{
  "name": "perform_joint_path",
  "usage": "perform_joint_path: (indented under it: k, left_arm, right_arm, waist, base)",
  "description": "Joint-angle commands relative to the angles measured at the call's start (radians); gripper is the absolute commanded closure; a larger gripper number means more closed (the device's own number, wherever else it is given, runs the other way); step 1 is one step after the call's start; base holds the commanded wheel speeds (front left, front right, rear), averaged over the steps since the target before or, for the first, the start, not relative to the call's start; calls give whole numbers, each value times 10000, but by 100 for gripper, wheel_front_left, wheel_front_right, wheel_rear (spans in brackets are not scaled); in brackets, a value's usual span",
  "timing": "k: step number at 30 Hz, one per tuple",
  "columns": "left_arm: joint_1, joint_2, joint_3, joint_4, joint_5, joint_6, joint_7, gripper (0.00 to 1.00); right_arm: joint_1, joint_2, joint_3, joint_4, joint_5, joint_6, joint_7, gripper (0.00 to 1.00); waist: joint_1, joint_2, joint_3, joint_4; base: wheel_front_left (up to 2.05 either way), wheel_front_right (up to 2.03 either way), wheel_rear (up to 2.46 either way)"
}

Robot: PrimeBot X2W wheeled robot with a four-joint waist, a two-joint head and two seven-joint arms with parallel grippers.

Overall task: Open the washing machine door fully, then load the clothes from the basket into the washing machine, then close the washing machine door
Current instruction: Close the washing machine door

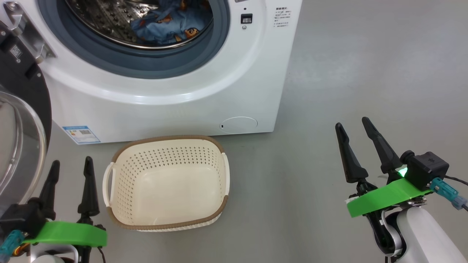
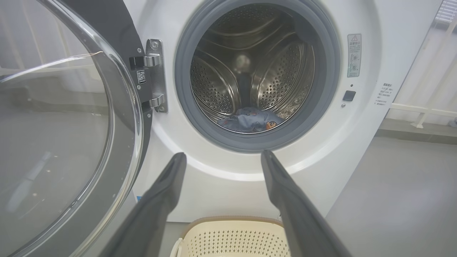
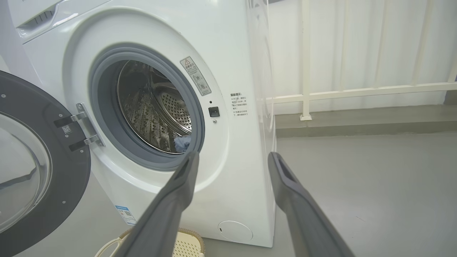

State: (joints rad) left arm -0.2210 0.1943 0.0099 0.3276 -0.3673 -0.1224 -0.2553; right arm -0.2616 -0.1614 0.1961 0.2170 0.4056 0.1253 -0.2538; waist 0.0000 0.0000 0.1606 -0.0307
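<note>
The white washing machine [image 1: 204, 91] stands with its round door [image 1: 20, 120] swung wide to the left, glass bowl [image 2: 53, 142] facing out. Light-blue clothes [image 1: 168, 25] with orange animals lie in the steel drum [image 2: 250, 71]; they also show low in the drum [image 2: 250, 119] in the left wrist view. The cream basket [image 1: 166, 184] sits on the floor before the machine with nothing in it. My left gripper [image 1: 71, 166] is open beside the basket's left handle, near the door. My right gripper [image 1: 353, 126] is open over bare floor, right of the machine.
Grey floor [image 1: 365, 73] stretches to the right of the machine. A white railing [image 3: 357, 92] and a low kerb run behind it. The open door [image 3: 32, 167] juts out on the left, close to my left arm.
</note>
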Motion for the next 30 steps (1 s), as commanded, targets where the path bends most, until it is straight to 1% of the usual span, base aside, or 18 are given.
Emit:
perform_joint_path:
  k: [1, 19, 27, 30]
  left_arm:
    - [-187, 185, 383, -121, 114, -15, -65, 0]
    - [-136, 70, 376, -19, 175, -29, -65, 0]
    - [-120, 29, 358, 53, 202, -27, -65, 0]
    - [-103, -4, 353, 59, 224, 6, -65, 0]
  right_arm:
    - [26, -43, 210, -200, 101, 54, -80, 0]
    - [110, -103, 255, -173, 160, 54, -80, 0]
    - [143, -101, 349, -111, 210, 54, -80, 0]
    - [155, -127, 370, -96, 224, 54, -80, 0]
  waist:
    - [0, 0, -23, -5]
    - [0, 0, -263, 127]
    - [0, 0, -397, 427]
    - [0, 0, -442, 640]
  base:
    - [0, 0, 0]
    - [0, 0, 0]
    - [0, 0, 0]
    - [0, 0, 0]
